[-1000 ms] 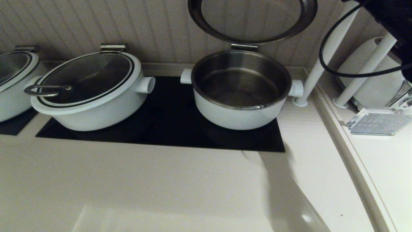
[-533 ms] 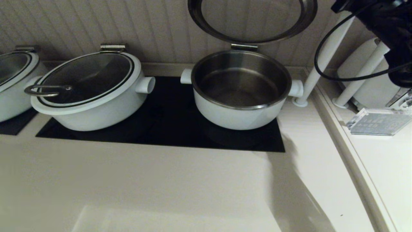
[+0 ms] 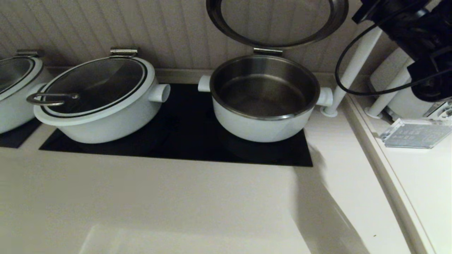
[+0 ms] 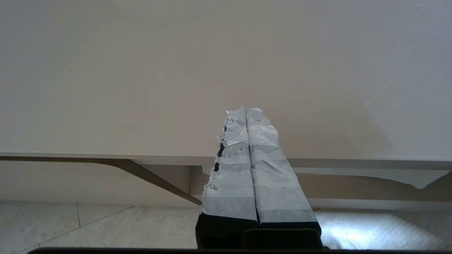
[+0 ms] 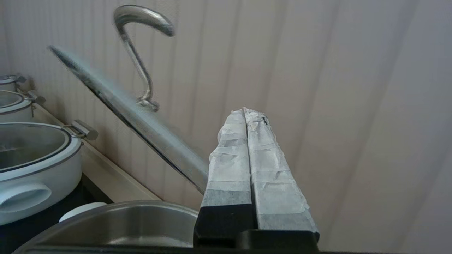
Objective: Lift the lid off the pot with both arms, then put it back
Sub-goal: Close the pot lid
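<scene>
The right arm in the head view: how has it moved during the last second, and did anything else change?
The right arm has come further into view from the upper right corner, moving left and down toward the raised lid. It holds nothing. The pot and lid stayed put.

White pot (image 3: 263, 128) with steel inside, black hob (image 3: 187, 141), beige ribbed wall (image 3: 169, 31)

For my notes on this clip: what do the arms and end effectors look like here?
The right arm is black and bulky, with a loose black cable looping off it. Both end effectors, left and right, have black bases and long tapering fingers wrapped in wrinkled white tape, frayed at the edges.
</scene>
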Tool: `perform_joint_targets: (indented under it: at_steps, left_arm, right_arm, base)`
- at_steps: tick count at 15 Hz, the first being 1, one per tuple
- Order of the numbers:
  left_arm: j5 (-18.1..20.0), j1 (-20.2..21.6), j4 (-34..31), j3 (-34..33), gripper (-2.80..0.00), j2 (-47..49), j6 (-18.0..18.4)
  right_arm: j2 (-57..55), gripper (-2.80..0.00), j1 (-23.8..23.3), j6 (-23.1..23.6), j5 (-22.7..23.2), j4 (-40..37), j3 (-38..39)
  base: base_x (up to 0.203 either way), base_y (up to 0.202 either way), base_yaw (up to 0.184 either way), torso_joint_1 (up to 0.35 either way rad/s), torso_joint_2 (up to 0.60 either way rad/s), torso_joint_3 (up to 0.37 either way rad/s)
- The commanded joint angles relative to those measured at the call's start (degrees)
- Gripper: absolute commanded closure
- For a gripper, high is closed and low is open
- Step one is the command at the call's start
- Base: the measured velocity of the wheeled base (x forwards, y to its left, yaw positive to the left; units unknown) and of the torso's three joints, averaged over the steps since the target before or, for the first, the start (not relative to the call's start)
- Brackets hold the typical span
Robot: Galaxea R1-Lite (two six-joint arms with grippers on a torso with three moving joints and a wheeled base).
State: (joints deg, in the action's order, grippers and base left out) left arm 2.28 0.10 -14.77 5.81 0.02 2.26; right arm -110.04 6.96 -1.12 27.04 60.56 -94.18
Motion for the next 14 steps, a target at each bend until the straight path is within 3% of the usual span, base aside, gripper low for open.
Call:
perform_joint_targets:
  at_steps: [1, 14]
  left_arm:
    - [0.0, 0.1, -0.1, 0.1, 0.00, 0.0, 0.0]
    - [0.0, 0.0, -0.1, 0.0, 0.00, 0.0, 0.0]
  right_arm:
    - [-1.2, 0.00, 0.4, 0.1, 0.2, 0.8, 0.2]
    - [-0.7, 0.00, 0.9, 0.1, 1.7, 3.3, 6.7]
  base:
    - [0.000, 0.000, 0.000, 0.000, 0.00, 0.000]
    - [0.000, 0.000, 0.000, 0.000, 0.00, 0.000]
